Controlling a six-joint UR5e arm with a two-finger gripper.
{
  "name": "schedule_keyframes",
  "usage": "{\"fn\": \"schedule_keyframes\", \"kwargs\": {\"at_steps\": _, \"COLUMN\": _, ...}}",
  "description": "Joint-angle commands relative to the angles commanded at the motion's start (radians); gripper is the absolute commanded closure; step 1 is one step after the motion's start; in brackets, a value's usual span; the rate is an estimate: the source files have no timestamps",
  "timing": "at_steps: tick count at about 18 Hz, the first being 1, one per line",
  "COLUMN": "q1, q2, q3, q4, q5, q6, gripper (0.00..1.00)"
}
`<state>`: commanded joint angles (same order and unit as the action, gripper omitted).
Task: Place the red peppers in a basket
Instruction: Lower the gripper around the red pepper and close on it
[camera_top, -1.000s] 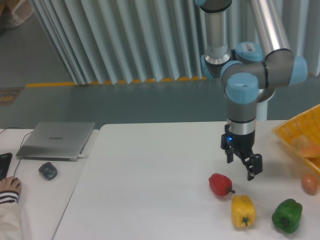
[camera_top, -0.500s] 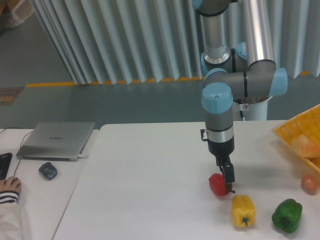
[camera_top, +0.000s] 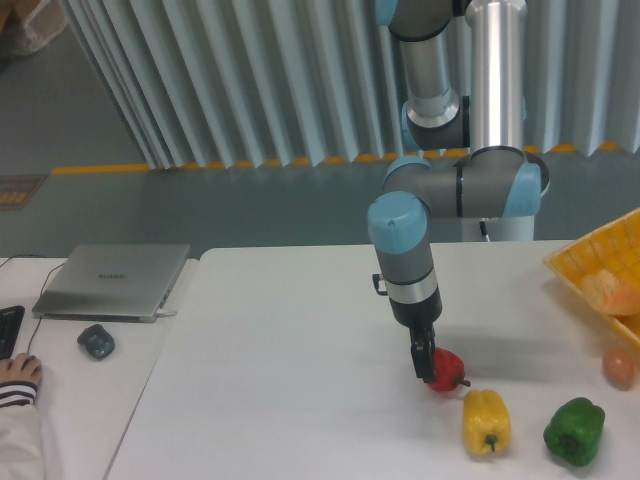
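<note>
The red pepper (camera_top: 449, 370) lies on the white table, right of centre, its dark stem pointing right. My gripper (camera_top: 427, 365) has come down at the pepper's left side and covers part of it. I see the fingers edge-on, so I cannot make out whether they are open or shut, or whether they grip the pepper. The yellow-orange lattice basket (camera_top: 597, 262) sits at the table's right edge, partly cut off by the frame, with something orange inside it.
A yellow pepper (camera_top: 486, 422) and a green pepper (camera_top: 574, 431) lie just in front of the red one. A small orange fruit (camera_top: 619, 367) rests near the basket. On the left are a laptop (camera_top: 112, 280), a mouse (camera_top: 96, 342) and a person's hand (camera_top: 18, 372).
The arm has swung left and lowered. The gripper moved from above and right of the red pepper to its left side and turned edge-on to the camera. The pepper stays put.
</note>
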<state>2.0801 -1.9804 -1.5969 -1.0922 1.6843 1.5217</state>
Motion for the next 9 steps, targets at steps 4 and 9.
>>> {"fn": "schedule_keyframes", "kwargs": {"at_steps": 4, "q1": 0.006, "q2": -0.012, "q3": 0.003, "q4": 0.000, "q5": 0.002, "q6": 0.002, "gripper": 0.00}}
{"fn": "schedule_keyframes", "kwargs": {"at_steps": 9, "q1": 0.014, "q2": -0.018, "q3": 0.002, "q4": 0.002, "q5": 0.002, "q6": 0.017, "gripper": 0.00}}
